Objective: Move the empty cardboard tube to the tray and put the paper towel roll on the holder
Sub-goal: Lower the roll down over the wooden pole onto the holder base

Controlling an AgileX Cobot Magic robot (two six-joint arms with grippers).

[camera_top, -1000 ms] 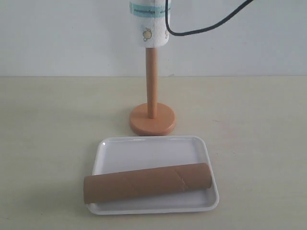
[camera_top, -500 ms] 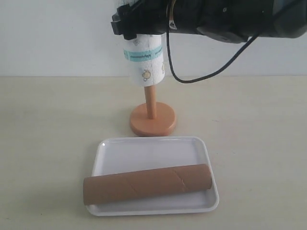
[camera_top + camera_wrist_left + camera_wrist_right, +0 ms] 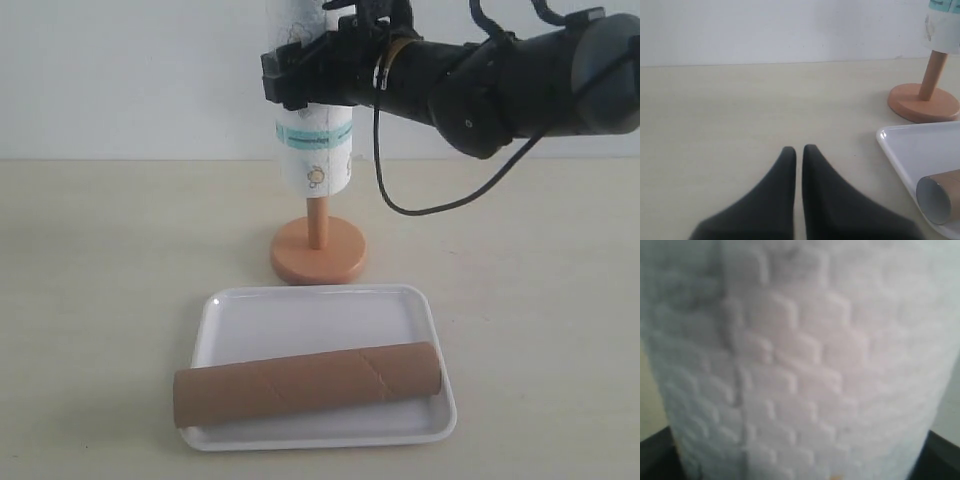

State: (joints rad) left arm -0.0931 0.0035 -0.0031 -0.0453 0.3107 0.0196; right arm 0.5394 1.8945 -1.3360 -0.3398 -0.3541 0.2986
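Right claw, black, is clamped around the upper part of the paper towel roll. The roll stands upright, threaded over the thin wooden pole of the holder. Its lower end hangs above the round disc base, with bare pole showing between. The paper is white and embossed, with small yellow figures and a teal band. Left claw is over the beige worktop, its tapered dark fingers pressed together on nothing, well apart from the roll. One brown, spiral-seamed empty cardboard tube lies across the one shallow white tray, in front of the holder. One roll, one holder, two claws.
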